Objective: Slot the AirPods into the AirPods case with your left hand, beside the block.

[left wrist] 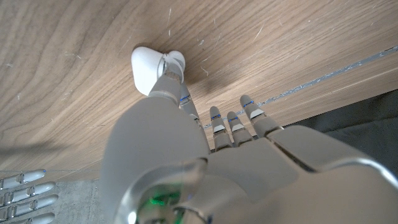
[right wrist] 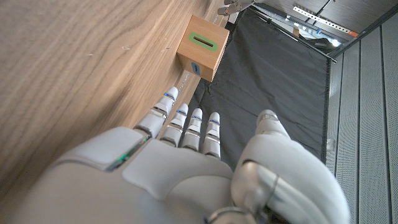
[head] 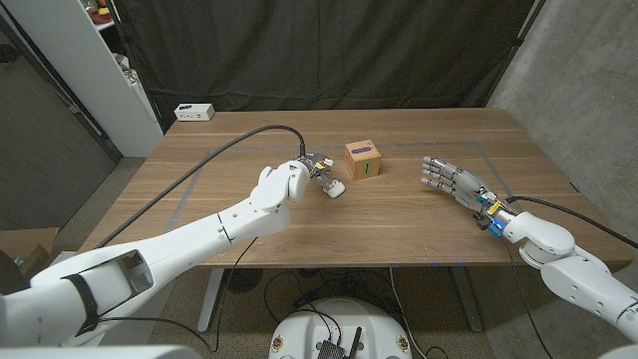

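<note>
Near the middle of the wooden table (head: 249, 214), a small white AirPods case (head: 334, 187) is held in the left hand's fingertips, rounded and glossy, just beside the block (head: 363, 160) at the block's 8 o'clock. The block is a light wooden cube with a purple mark on its top face and a green one on its near side; from the right wrist view its face shows a green-ringed slot. The left hand (head: 282, 186) sits at the case's 9 o'clock, closed on it, with the fingertips pinching the case's end in the left wrist view. Whether an earbud is pinched against the case cannot be told; the fingertips hide that spot. The right hand (head: 454, 181) waits well apart at the block's 3 o'clock, fingers straight and spread, holding nothing. A thin taped line (head: 204, 160) runs across the wood past the case. Open tabletop stretches from the case toward 6 o'clock to the near edge. A white box (head: 194, 113) sits at the table's far corner, toward 10 o'clock, before a dark curtain (head: 329, 50).
</note>
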